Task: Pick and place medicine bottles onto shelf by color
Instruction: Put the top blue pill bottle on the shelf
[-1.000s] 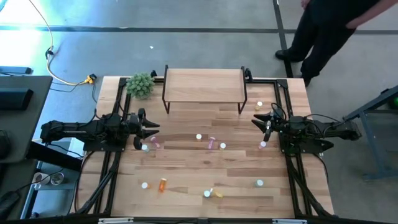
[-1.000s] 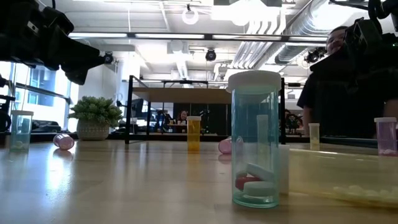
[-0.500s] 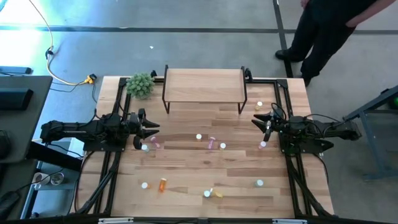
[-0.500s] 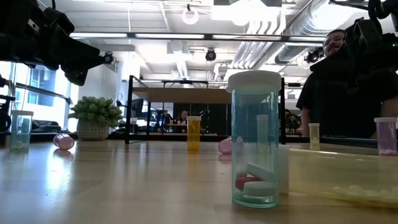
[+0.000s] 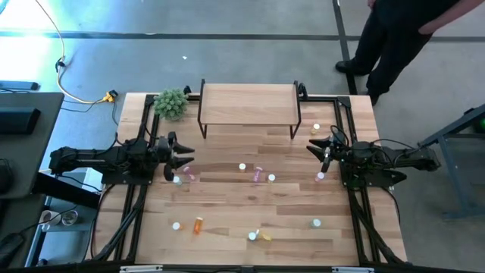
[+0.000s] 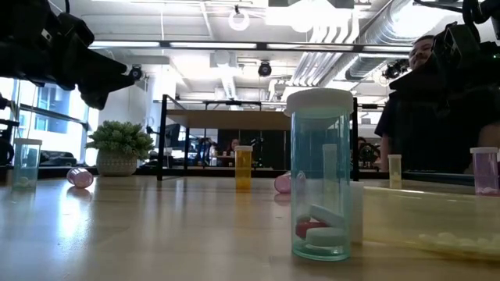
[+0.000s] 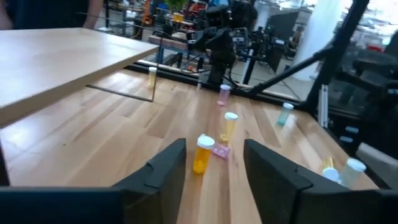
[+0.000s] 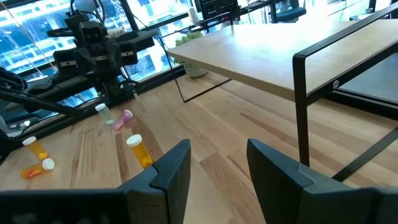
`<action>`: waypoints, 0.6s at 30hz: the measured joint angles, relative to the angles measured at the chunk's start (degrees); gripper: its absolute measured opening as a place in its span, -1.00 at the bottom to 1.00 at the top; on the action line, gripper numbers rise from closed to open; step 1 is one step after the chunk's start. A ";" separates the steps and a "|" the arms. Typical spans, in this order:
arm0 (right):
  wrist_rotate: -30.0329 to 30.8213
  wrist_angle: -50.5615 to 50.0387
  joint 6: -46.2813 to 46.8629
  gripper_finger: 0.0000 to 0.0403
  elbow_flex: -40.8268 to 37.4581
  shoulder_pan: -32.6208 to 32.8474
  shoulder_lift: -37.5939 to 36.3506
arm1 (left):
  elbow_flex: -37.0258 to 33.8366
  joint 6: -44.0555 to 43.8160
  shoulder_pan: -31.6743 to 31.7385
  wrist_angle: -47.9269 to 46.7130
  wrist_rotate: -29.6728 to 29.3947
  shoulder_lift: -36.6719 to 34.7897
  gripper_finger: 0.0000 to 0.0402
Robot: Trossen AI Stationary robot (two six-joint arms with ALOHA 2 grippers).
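Nearby, plant (image 5: 171, 103) beside shelf (image 5: 248, 103), person (image 5: 402, 38) behind table (image 5: 227, 199)

- The shelf (image 5: 248, 103) top is bare, open to reach from above.
- Its black legs (image 5: 201, 121) fence the gap underneath at left and right.
- A green plant (image 5: 171, 103) stands just left of the shelf.
- Mid-table, an upright bottle (image 5: 242, 167) and two pink bottles (image 5: 259, 172) sit between the arms.
- The near strip holds scattered bottles (image 5: 198, 224), with wide bare wood between them.
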 joint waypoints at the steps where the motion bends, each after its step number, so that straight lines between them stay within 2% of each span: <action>1: 0.00 -0.01 0.00 -0.26 -0.01 -0.02 -0.02 | 0.00 -1.52 0.00 -0.03 0.07 0.01 -0.15; 7: 0.02 0.00 0.00 -0.26 -0.02 -0.02 0.00 | -0.01 -2.53 0.00 1.71 0.08 0.02 -0.06; 11: 0.00 -0.02 0.00 -0.26 -0.01 -0.01 -0.01 | 0.24 -2.41 0.00 6.85 0.05 0.00 -0.07; 16: 0.00 0.00 0.00 -0.26 0.00 -0.02 -0.02 | 3.93 2.39 0.00 7.57 0.05 0.30 -0.10; 18: 0.00 -0.02 0.00 -0.26 0.00 0.00 0.00 | 6.32 3.50 0.00 4.90 0.05 1.07 -0.12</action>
